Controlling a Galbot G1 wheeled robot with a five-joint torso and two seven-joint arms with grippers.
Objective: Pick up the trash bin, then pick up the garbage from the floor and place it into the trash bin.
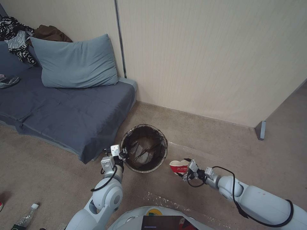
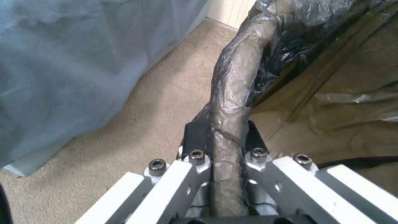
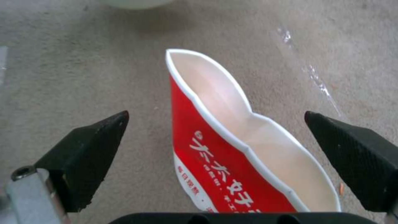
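While the left gripper (image 2: 222,140) is clamped on the bin (image 1: 144,148) rim, one black pad inside and one outside the crinkly brown bag rolled over the edge, the round bin sits on beige short-pile carpet (image 1: 208,137) just beside the grey-blue sofa (image 1: 64,108). Right gripper (image 1: 186,170) is open around a squashed red-and-white paper cup (image 3: 232,146), mouth pinched into a figure-eight, just right of the bin. Wrist view shows its textured black fingers (image 3: 89,152) spread wide either side, clear of the cup walls, so nothing grips the cup.
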